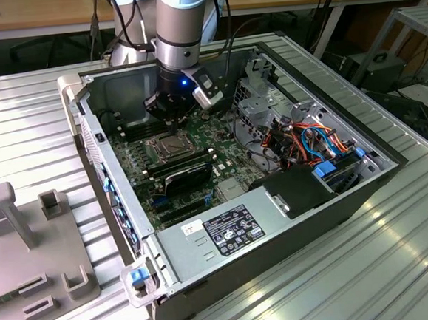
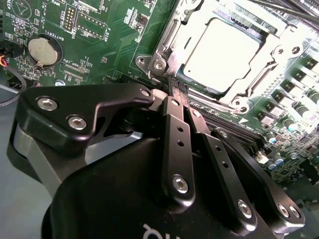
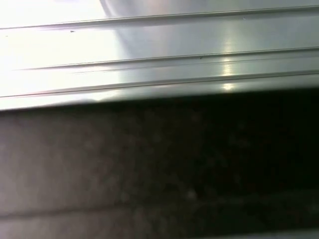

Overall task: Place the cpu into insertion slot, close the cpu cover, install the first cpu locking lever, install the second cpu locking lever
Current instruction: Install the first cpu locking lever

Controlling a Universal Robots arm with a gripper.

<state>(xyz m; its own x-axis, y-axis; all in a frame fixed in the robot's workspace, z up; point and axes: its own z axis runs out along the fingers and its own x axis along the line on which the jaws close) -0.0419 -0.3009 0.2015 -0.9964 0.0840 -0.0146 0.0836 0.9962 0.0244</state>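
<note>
Clearly, the second wrist view shows the hand [image 2: 178, 90] clenched (tips together) by the cpu [image 2: 222, 50].

The cpu [image 2: 224, 52] is a flat square chip with a pale, bright silver top. It lies level, seated in the insertion slot [image 2: 152, 62] on the green motherboard [image 2: 99, 45], towards the board's middle. The slot shows as a silvery metal rim with screws at its corner. The cpu cover [image 2: 276, 55] – a thin silvery frame with a large square window – lies flat over the chip, whose top shows through the window. A thin cpu locking lever [image 2: 168, 31] runs along one side of the slot – whether it is latched cannot be told
</note>
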